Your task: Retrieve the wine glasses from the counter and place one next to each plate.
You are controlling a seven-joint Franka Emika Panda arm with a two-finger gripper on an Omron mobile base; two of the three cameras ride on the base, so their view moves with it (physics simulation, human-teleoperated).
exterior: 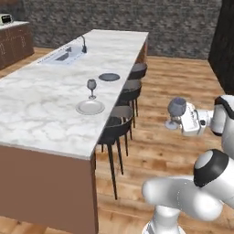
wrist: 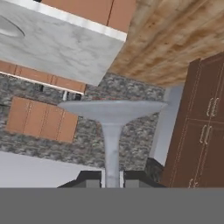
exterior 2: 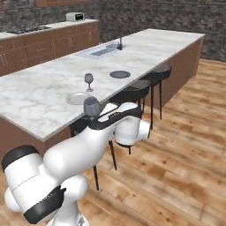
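Jaws closed on stem of second wine glass (exterior: 176, 109), held off counter (exterior: 41, 109); dark plate (exterior: 109, 77) lies far beyond, unpaired.

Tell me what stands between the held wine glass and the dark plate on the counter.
Nothing visible blocks it: the held glass hangs over the floor, beside the stools, above counter height. The dark plate lies near the edge.
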